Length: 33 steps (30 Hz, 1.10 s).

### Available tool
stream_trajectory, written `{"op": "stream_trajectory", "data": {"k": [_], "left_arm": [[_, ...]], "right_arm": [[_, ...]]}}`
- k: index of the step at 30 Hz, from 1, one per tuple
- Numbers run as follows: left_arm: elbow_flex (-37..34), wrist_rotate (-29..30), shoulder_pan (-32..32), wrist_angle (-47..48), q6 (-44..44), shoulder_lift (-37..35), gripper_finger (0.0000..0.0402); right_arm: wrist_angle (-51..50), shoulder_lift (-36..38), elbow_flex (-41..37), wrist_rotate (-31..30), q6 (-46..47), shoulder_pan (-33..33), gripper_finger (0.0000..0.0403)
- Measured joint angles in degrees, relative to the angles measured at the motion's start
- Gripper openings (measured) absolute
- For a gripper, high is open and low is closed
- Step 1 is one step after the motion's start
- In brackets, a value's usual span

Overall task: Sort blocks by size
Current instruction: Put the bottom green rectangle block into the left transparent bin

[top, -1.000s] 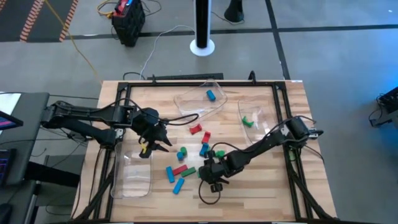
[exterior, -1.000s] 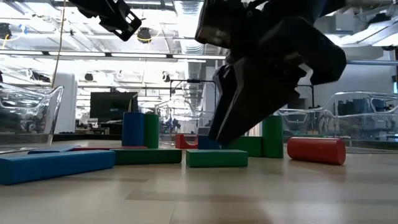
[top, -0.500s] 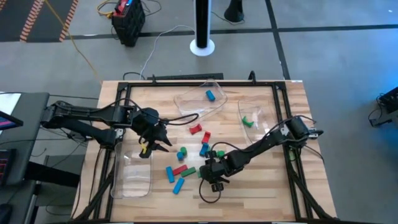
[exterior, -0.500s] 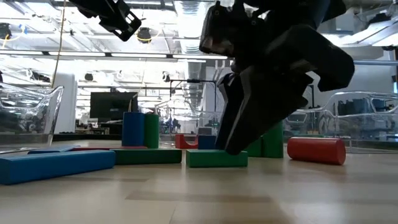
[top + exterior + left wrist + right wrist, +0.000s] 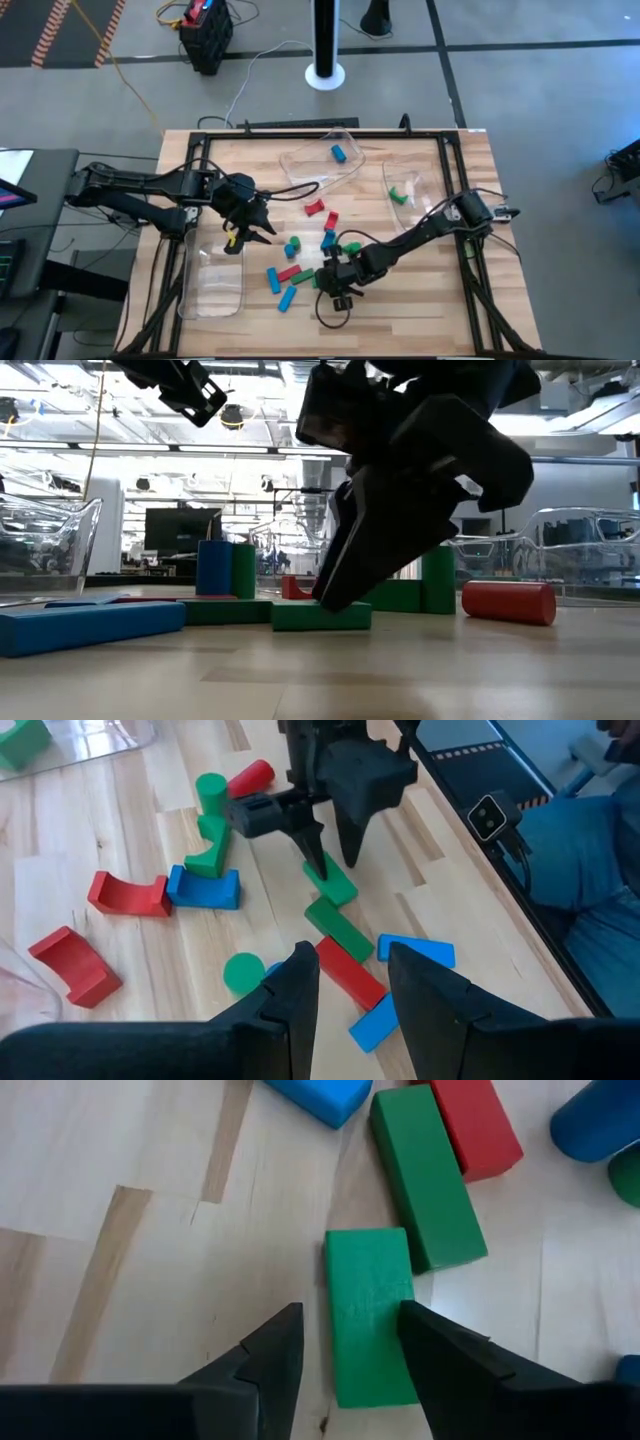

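Note:
Several red, green and blue blocks [image 5: 300, 262] lie flat or stand loose on the middle of the wooden table. My right gripper [image 5: 330, 287] is open and low over a short green block [image 5: 368, 1315] at the near side of the pile, one finger on each long side of it. A longer green bar [image 5: 425, 1180] and a red bar [image 5: 478, 1122] lie just beyond. My left gripper [image 5: 247, 228] is open and empty, held above the table left of the pile. The left wrist view shows the right gripper [image 5: 330, 850] over the green block [image 5: 330, 885]. My right gripper is open around the short green block, which lies flat on the table. One finger [image 5: 425, 1335] lies against the block's long side [image 5: 405, 1295]; the other finger [image 5: 280, 1340] stands a little off the opposite side. The fingers slant down from above and lie along the block.
A clear tray at the far middle [image 5: 300, 170] holds a blue block [image 5: 339, 153]. A clear tray at the right [image 5: 420, 190] holds a green block [image 5: 398, 195]. Another clear tray [image 5: 215, 285] lies at the near left. A red cylinder [image 5: 508, 602] lies right of the pile.
My right gripper has come down a little and shifted slightly toward the table's left edge. The short green block has slid along the table toward the left with it, still flat. The other blocks have stayed where they were.

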<state>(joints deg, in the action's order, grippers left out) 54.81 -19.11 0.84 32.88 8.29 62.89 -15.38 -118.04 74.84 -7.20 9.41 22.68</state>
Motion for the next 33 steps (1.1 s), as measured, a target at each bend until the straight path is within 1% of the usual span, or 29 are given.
{"op": "stream_trajectory", "data": {"k": [4, 11, 14, 18, 22, 24, 27, 33], "left_arm": [[0.0, 0.0, 0.0, -0.1, 0.0, 0.0, 0.0119], [0.0, 0.0, 0.0, -0.4, -0.7, 0.0, 0.0119], [0.0, 0.0, 0.2, -0.4, -0.6, 0.0, 0.0119], [0.0, 0.0, 0.2, -0.4, -0.6, 0.0, 0.0119], [0.0, 0.0, 0.2, -0.4, -0.6, 0.0, 0.0119], [0.0, 0.0, 0.2, -0.4, -0.6, 0.0, 0.0119], [0.0, 0.0, 0.2, -0.3, -0.6, 0.0, 0.0119], [0.0, 0.0, 0.2, -0.3, -0.6, 0.0, 0.0119]], "right_arm": [[-0.9, -0.2, 1.2, -0.8, -0.6, 0.1, 0.0179], [-1.2, -0.2, 1.5, -0.8, -0.8, 0.1, 0.0117], [-1.2, -0.2, 1.5, -0.7, -0.9, 0.2, 0.0098], [-1.4, 0.2, 1.5, -0.6, -0.9, 0.2, 0.0086], [-2.9, 1.4, 1.3, -1.1, -0.8, 0.2, 0.0084], [-3.3, 2.0, 1.3, -1.2, -0.9, 0.3, 0.0091], [-3.3, 2.4, 1.4, -1.5, -0.9, 0.5, 0.0119], [-3.5, 2.4, 1.8, -3.5, 0.0, 1.0, 0.0221]]}}
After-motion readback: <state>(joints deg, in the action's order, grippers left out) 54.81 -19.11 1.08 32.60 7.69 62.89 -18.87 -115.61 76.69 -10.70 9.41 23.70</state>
